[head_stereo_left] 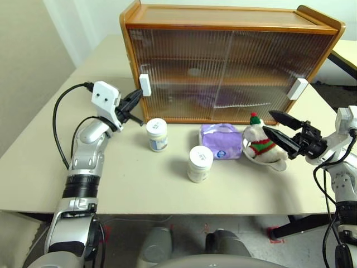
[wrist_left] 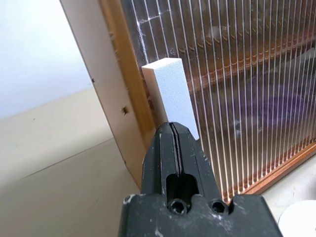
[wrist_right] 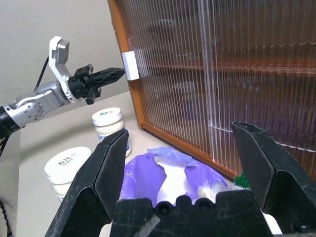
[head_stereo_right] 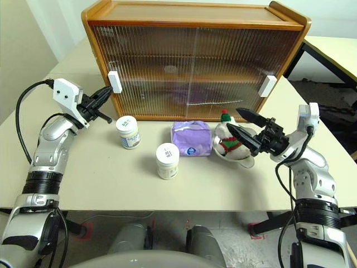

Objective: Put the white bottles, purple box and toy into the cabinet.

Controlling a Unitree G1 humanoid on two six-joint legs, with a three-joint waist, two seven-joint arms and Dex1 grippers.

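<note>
Well, the cabinet stood at the far side of the table, and both of its ribbed doors were shut. Behind the see-through doors something purple showed on the bottom shelf, but I could not tell what it was. A white bowl sat near the cabinet on the right, and the toy bear sat in it. The purple box lay just left of the bowl. One white bottle stood left of the box, close to the cabinet. The other white bottle stood nearer, in front of the box.

The left gripper was held up, pointing at the white handle on the left door. Its fingers were pressed tight together and held nothing. The tips were right by the handle. The right gripper reached in from the right, pointing at the toy. Its fingers were spread wide apart and held nothing.
</note>
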